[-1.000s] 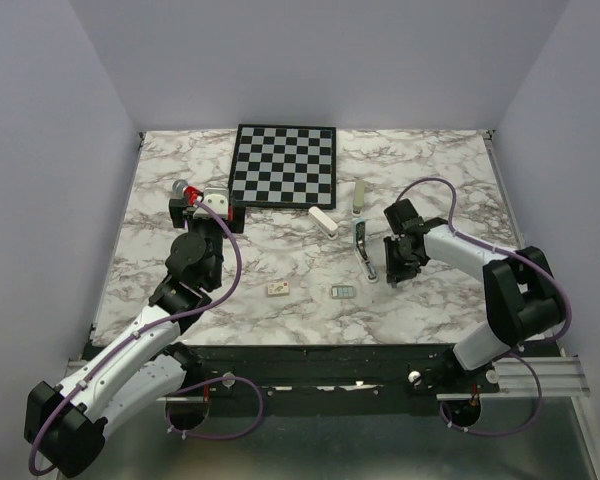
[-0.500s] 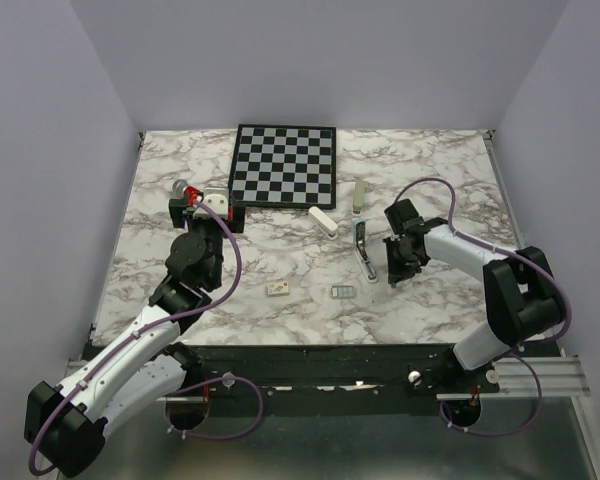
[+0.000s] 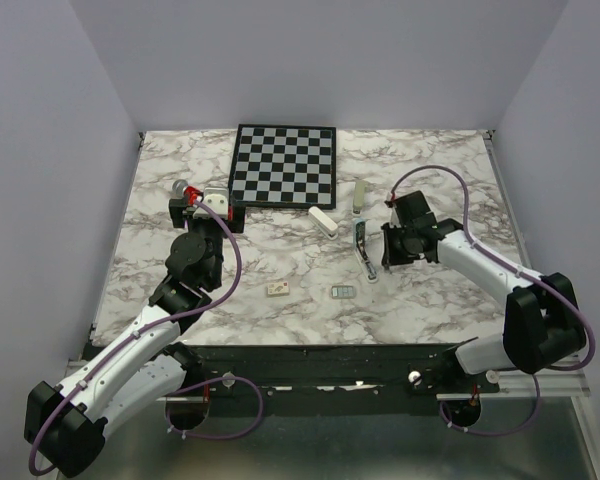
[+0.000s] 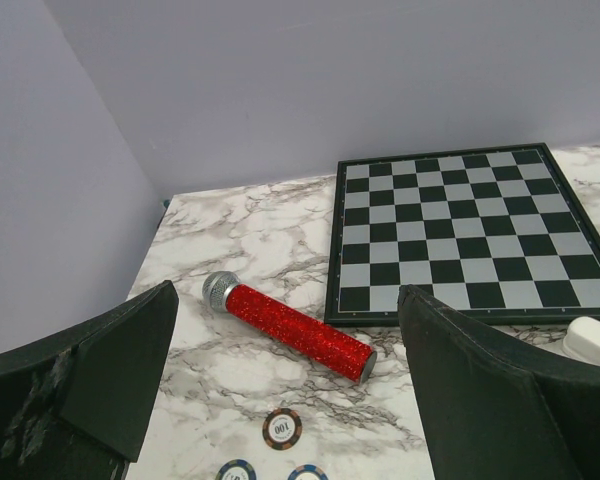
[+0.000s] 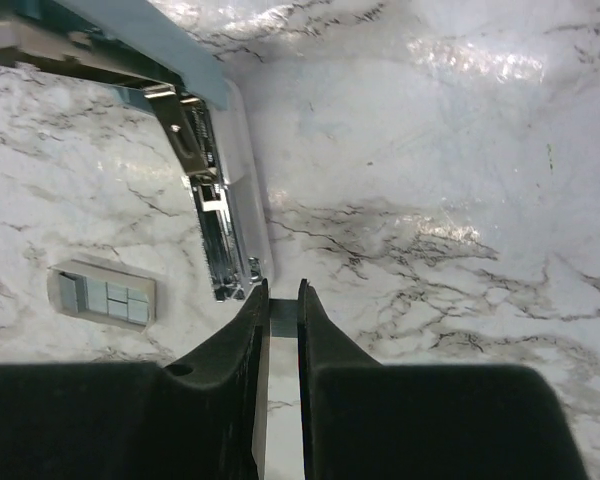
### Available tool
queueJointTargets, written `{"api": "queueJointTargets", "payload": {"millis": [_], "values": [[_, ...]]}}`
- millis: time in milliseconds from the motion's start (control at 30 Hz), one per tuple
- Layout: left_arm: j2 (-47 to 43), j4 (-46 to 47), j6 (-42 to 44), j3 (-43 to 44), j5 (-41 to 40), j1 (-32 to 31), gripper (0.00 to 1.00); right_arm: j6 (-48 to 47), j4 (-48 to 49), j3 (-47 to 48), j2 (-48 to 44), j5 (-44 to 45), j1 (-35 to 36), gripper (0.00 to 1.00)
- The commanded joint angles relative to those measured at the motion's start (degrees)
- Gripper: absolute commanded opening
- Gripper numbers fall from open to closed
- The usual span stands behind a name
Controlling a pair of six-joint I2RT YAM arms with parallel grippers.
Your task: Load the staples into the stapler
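**Stapler open on marble desk, staples lying loose beside it**

Overhead view: a white and grey marbled desk [image 3: 180, 290] is enclosed by pale lilac walls. A black and white chessboard [image 3: 283, 165] lies at upper centre. Two white and black robot arms reach in from the bottom edge.

Right of centre lies the stapler [image 3: 363, 245], hinged open, with its teal top swung toward the upper part of the frame and its silvery metal channel exposed. The staples [image 3: 344, 292], a small flat grey block with a paler rim, lie flat on the desk just below and left of the stapler's lower end, not touching it. Nothing is holding them.

The right pincer [image 5: 282, 290] is a little above the desk beside the stapler's lower end. In the right wrist view its black fingers [image 5: 230, 350] are drawn almost together, leaving only a thin slit. The tips are clear of the corner of the stapler's white base. Whether anything is pinched in the slit cannot be told. The staples appear at the lower left of that view, apart from the fingers.

The left pincer [image 4: 288, 300] is spread wide open and holds nothing. It is at the middle left of the overhead view, above a red glitter microphone [image 4: 295, 330] and a few poker chips [image 4: 281, 428].

Also on the desk are a white bar [image 3: 323, 221] and a pale bar [image 3: 359, 196] between the chessboard and the stapler, and a small cream tile [image 3: 278, 289] left of the staples.
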Motion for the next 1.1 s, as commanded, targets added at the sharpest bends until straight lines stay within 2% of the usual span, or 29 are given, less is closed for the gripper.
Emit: {"api": "queueJointTargets", "payload": {"millis": [0,300,467,1067], "values": [[-0.01,1.24,0.14,-0.74,-0.82,-0.32,0.99,-2.88,3.78,2.63,0.11,-0.41,2.43,0.18],[-0.36,1.24,0.23,-0.65,-1.08,-0.32,0.99,-5.17,9.92,3.34,2.83,5.31,8.15,0.18],[-0.36,1.24,0.23,-0.65,-1.08,-0.32,0.99,-5.87,13.27,2.54,4.32,6.19,8.41,0.18],[-0.28,1.42,0.49,-0.83,-1.17,-0.32,0.99,-6.31,13.45,1.4,6.88,6.19,8.59,0.18]]}}
